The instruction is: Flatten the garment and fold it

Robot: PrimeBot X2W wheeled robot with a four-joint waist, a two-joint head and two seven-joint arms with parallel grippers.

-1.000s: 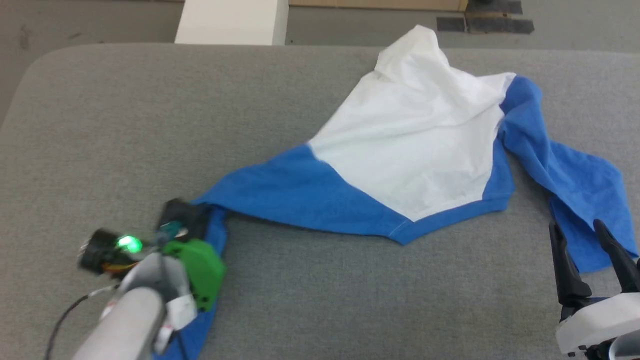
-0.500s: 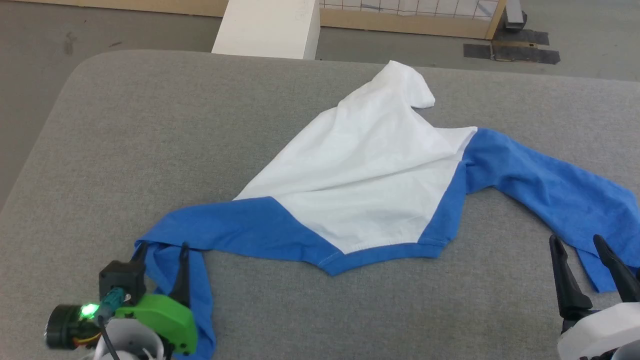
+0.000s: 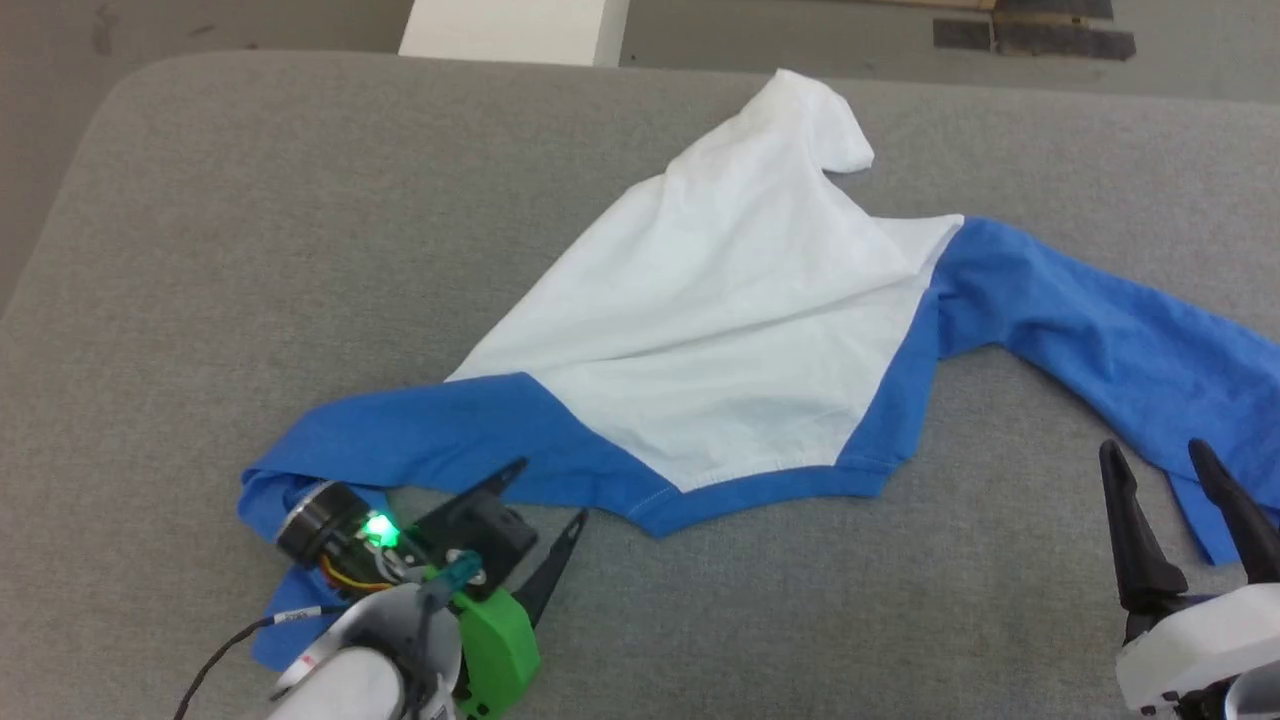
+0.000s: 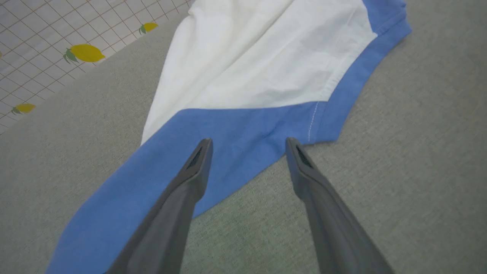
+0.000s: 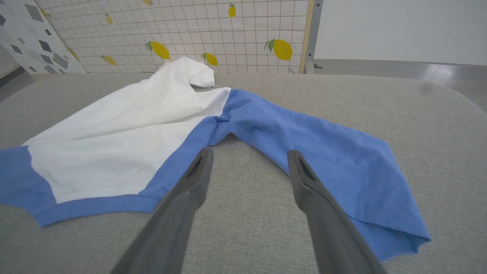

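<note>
The garment (image 3: pixel 740 330), soft light cotton, lies rumpled on the grey table (image 3: pixel 250 200); it is judged best taken at the blue sleeve ends or hem corners. The left gripper (image 3: pixel 551 489), jaws wide and empty, stands at the garment's 7 o'clock, tips at the blue edge. The right gripper (image 3: pixel 1150 447), likewise wide and empty, stands at 4 o'clock beside the sleeve.

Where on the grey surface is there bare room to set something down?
Bare: the wide far-left stretch of the grey surface, between its left edge and the shirt; also the near strip between the left gripper and right gripper. Crowded: the right side, where the shirt's blue sleeve lies.
</note>
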